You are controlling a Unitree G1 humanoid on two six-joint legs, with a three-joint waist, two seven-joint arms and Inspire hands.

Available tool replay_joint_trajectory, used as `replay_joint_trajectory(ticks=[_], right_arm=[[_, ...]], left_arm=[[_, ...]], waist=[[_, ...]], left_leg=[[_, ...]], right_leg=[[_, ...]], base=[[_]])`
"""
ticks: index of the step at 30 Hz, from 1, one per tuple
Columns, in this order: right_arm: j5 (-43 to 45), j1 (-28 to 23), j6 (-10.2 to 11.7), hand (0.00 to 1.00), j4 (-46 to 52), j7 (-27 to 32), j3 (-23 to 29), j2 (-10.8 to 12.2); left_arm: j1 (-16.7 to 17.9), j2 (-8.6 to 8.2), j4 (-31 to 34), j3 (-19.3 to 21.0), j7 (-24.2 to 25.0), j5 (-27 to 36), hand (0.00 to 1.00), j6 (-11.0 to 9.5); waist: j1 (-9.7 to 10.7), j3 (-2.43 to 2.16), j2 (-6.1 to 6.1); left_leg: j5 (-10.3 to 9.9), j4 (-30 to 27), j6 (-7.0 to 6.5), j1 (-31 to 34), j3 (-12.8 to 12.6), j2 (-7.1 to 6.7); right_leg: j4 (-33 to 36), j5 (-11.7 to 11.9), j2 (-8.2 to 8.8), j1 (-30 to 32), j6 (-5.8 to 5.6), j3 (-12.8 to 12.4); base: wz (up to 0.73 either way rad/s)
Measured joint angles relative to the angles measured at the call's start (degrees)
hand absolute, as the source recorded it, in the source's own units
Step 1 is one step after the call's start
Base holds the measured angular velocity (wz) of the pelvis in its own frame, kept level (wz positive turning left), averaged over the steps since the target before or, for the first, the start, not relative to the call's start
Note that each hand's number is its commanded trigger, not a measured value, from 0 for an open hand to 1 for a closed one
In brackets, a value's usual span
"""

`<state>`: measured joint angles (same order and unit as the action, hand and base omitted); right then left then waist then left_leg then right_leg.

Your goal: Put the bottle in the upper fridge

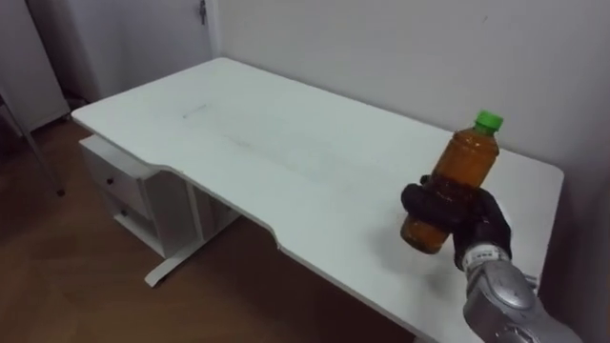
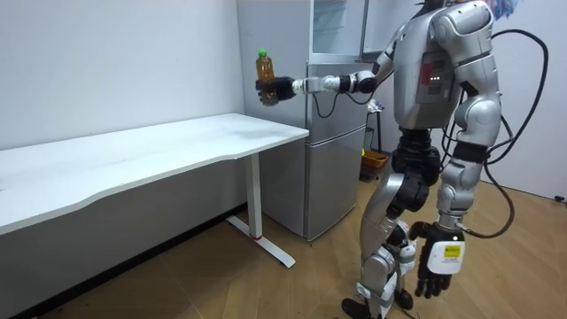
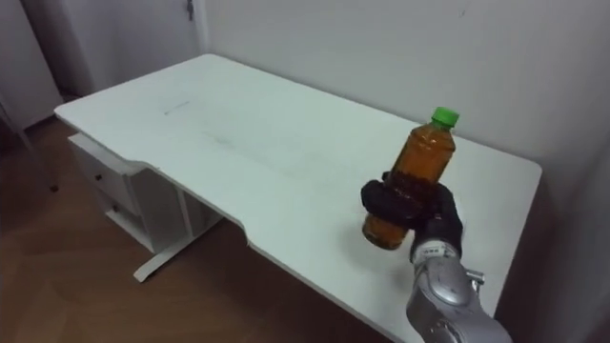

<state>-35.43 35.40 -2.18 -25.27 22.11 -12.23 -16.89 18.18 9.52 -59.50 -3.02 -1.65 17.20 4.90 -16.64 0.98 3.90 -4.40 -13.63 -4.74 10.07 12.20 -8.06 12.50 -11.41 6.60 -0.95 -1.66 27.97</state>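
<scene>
Over the far end of the white table (image 1: 286, 143), at the right of both eye views, my right hand (image 1: 459, 217) holds the bottle (image 1: 467, 157) clear of the tabletop. The dark fingers are curled round its lower half, and the green cap (image 1: 489, 120) tilts toward the upper right. The pick-up, I judge, is done; the delivery is not.

In the room view the grey fridge (image 2: 332, 133) stands at centre frame, just beyond the table's end. The bottle sits at upper centre, left of the fridge and outside it. What is left is to carry it across to the upper compartment, set it inside and let go. Whether the upper door is open at the top of that frame I cannot tell for certain. My left hand (image 2: 436, 266) hangs at the lower right of the room view, fingers loose and holding nothing.

The bottle is a smooth, clear cylinder with a narrowing shoulder, filled with amber liquid, and it is probably slick to grip. The table is a flat matte slab with a curved cut in its near edge. A white drawer unit (image 1: 119, 181) sits beneath it at the left of frame, on a wood-patterned floor (image 1: 57, 276). The fridge shows flat, metallic-looking panels.
</scene>
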Motion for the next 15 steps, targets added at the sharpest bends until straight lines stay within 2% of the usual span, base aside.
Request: replay_joint_trajectory(ticks=[3, 9, 11, 15], right_arm=[[2.32, -1.74, -0.51, 1.00, 5.25, -2.31, -0.09, -0.11], [6.23, -1.82, -1.71, 1.00, 10.11, -4.85, -0.09, -0.85], [6.65, -1.79, -1.77, 1.00, 10.75, -5.98, -0.09, -1.11], [10.70, -1.80, -5.12, 1.00, 12.25, -8.60, -0.06, -1.51]], left_arm=[[0.43, -0.21, 0.75, 0.23, 0.01, -2.01, 0.00, 0.47], [0.40, -0.32, 0.93, 1.76, -0.15, -5.64, 0.00, 1.30], [-0.05, -0.28, 1.00, 2.39, -0.02, -5.73, 0.00, 2.32], [-1.85, -0.24, 0.89, 3.02, 0.07, -6.21, 0.00, 3.39]], waist=[[0.97, -0.65, -0.03], [2.05, -0.82, -0.08], [2.26, -0.95, 0.09], [2.93, -1.08, 0.33]], left_leg=[[-0.31, 0.08, -0.10, -0.89, -0.63, 0.11], [-0.45, 0.68, -0.08, -2.34, -2.06, 0.60], [-0.44, 0.97, -0.06, -2.75, -2.30, 0.67], [-0.49, 0.96, -0.10, -4.21, -2.45, 0.64]], right_leg=[[-0.02, 0.00, -0.17, -0.61, -0.08, -1.63], [0.10, 0.05, -0.55, -1.07, -0.01, -4.62], [0.14, 0.07, -0.72, -1.10, 0.04, -5.95], [-0.03, 0.04, -0.76, -2.12, 0.01, -6.72]], base=[[-0.12], [-0.15], [-0.13], [-0.03]])
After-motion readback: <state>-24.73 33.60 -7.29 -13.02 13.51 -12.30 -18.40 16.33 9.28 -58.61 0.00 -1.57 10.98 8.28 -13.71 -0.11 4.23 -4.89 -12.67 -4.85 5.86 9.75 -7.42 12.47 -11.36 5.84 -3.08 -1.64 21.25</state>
